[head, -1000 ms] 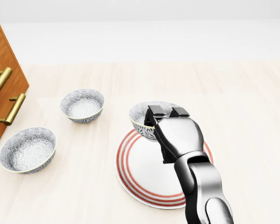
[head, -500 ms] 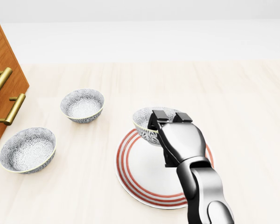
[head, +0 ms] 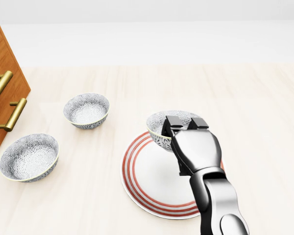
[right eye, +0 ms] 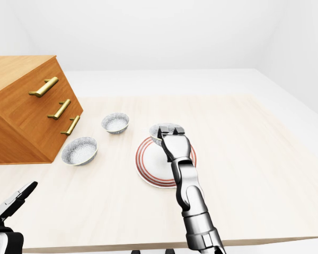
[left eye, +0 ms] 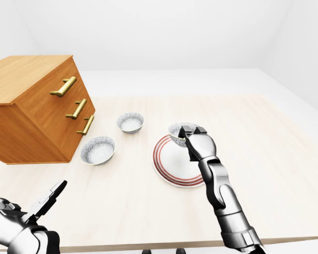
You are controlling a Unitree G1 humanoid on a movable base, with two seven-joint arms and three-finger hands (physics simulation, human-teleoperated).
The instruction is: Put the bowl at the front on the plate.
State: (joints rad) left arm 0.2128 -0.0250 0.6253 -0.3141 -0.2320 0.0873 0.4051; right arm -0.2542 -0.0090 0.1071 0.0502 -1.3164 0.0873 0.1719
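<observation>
A patterned grey bowl [head: 161,130] hangs over the top edge of the white plate with red rings [head: 149,182] in the head view. My right hand [head: 184,123] is shut on the bowl's rim, and its black fingers hide the bowl's right side. My left hand [left eye: 45,200] sits low at the bottom left of the left-eye view, fingers spread open and holding nothing, far from the bowls.
Two more patterned bowls rest on the pale wooden table: one [head: 86,110] up left of the plate, another [head: 29,157] nearer the left edge. A wooden drawer chest [left eye: 34,108] with brass handles stands at the left.
My right hand has carried the bowl a little to the right and down in the head view, further over the plate's top edge. The other bowls have stayed put.
</observation>
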